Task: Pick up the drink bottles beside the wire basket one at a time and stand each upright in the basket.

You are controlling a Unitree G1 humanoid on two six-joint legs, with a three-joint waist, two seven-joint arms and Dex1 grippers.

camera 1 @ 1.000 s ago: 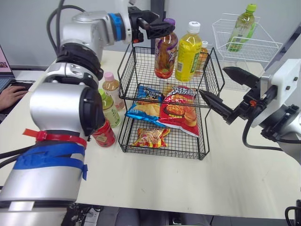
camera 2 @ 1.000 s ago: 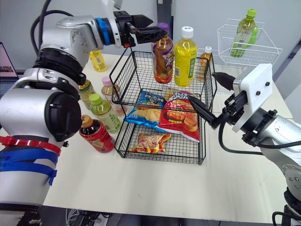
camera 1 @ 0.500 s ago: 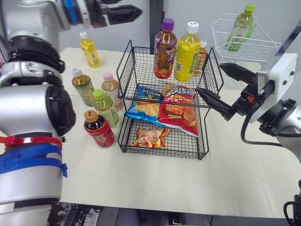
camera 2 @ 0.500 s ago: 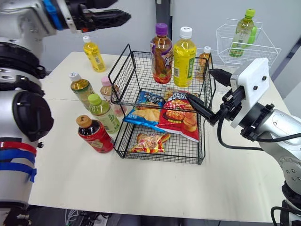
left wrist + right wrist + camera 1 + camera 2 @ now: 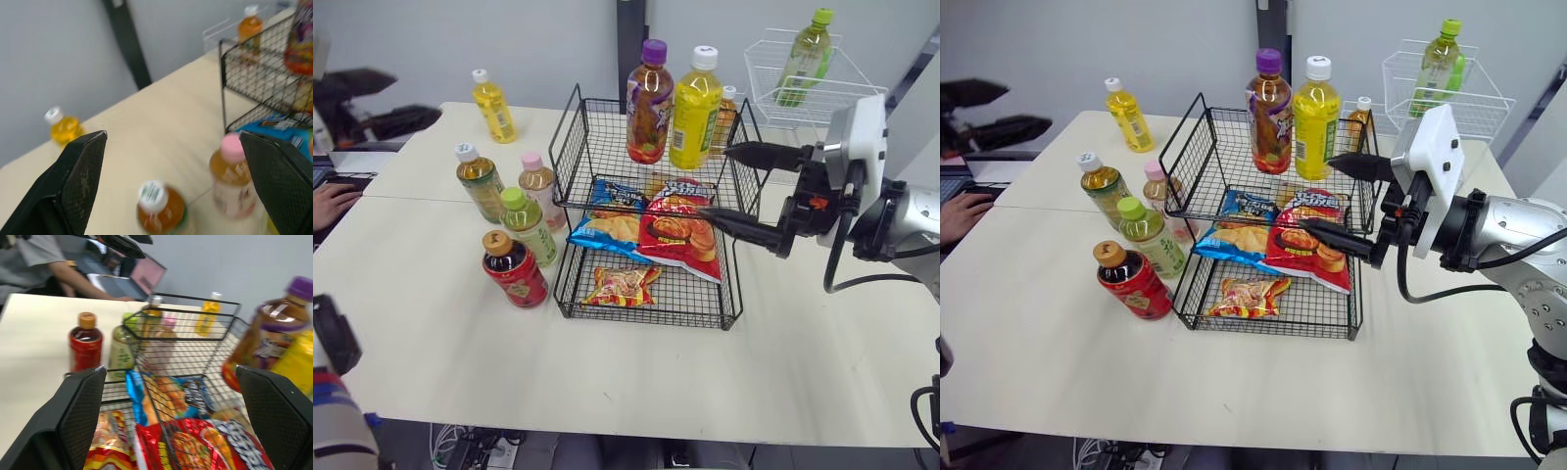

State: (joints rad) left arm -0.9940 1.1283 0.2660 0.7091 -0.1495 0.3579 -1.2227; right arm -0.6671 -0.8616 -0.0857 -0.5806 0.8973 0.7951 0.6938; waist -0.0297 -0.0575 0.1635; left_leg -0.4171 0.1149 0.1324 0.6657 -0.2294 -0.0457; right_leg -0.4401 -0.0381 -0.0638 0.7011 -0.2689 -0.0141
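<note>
While the right gripper [image 5: 717, 181] is hovering with its fingers spread and empty at the wire basket's [image 5: 607, 147] right side, the left gripper [image 5: 172, 136] is hanging wide open, well off to the left. A purple-capped bottle [image 5: 651, 103] and a yellow bottle [image 5: 691, 108] are standing upright in the top tier. A red bottle [image 5: 512, 269], green-capped bottle [image 5: 530, 225], pink-capped bottle [image 5: 540, 186], white-capped tea bottle [image 5: 478, 181] and small yellow bottle [image 5: 492, 106] are standing on the table [image 5: 431, 294], left of the basket.

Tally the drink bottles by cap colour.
White-capped bottles: 4
Green-capped bottles: 2
Pink-capped bottle: 1
Purple-capped bottle: 1
Brown-capped bottle: 1
Total: 9
</note>
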